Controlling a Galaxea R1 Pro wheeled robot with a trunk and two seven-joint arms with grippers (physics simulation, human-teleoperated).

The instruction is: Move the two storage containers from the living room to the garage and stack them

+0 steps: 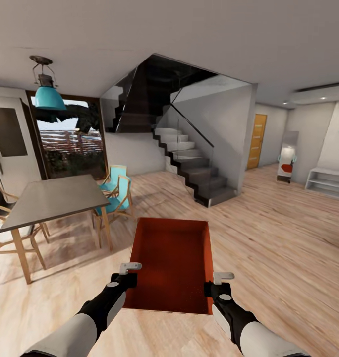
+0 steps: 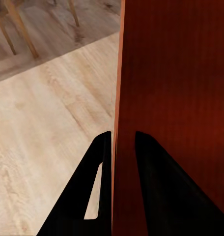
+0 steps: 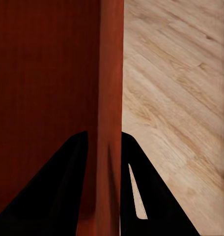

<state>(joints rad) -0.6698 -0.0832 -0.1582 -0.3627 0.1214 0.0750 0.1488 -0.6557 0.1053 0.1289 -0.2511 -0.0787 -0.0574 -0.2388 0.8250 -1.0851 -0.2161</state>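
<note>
Here, both arms outstretched, left fingers (image 1: 129, 273) and right fingers (image 1: 215, 282) grasping storage container (image 1: 172, 260) walls.

The orange-red rectangular open-top bin (image 1: 172, 258) looks smooth, matt plastic; the light plank floor (image 1: 278, 238) shows grained wood with faint sheen.

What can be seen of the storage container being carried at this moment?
The storage container is an orange-red rectangular open-top bin with low straight walls and a flat bottom, looking like matte plastic, with nothing visible inside. It is held level above the light wood-plank floor, in front of the robot. The left end effector pinches its left wall and the right end effector its right wall; in each wrist view one finger sits inside the wall and one outside. Nothing else touches it.
</note>
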